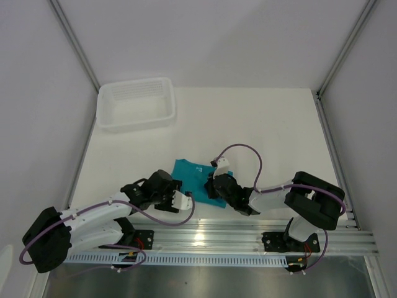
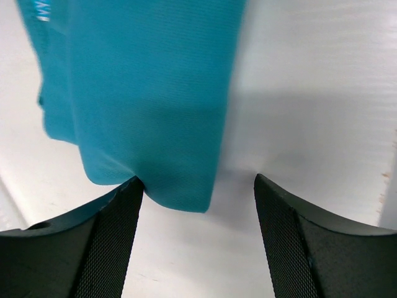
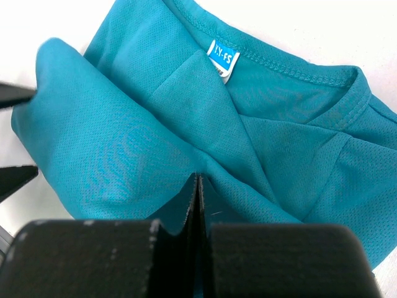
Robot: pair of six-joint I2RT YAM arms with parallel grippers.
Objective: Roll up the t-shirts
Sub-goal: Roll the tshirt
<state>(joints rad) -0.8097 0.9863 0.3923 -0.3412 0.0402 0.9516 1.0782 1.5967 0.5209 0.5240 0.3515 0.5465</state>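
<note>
The t-shirt (image 1: 189, 177) is folded but not yet rolled; the left claw (image 2: 197, 180) is held spread, the right claw (image 3: 197, 184) pressed together.

Teal t-shirt (image 1: 192, 177) lies folded on white counter (image 1: 273, 136), btw. left end effector (image 1: 188, 197) & right end effector (image 1: 212, 185); white tray (image 1: 136, 121) well apart, back-left corner.
</note>
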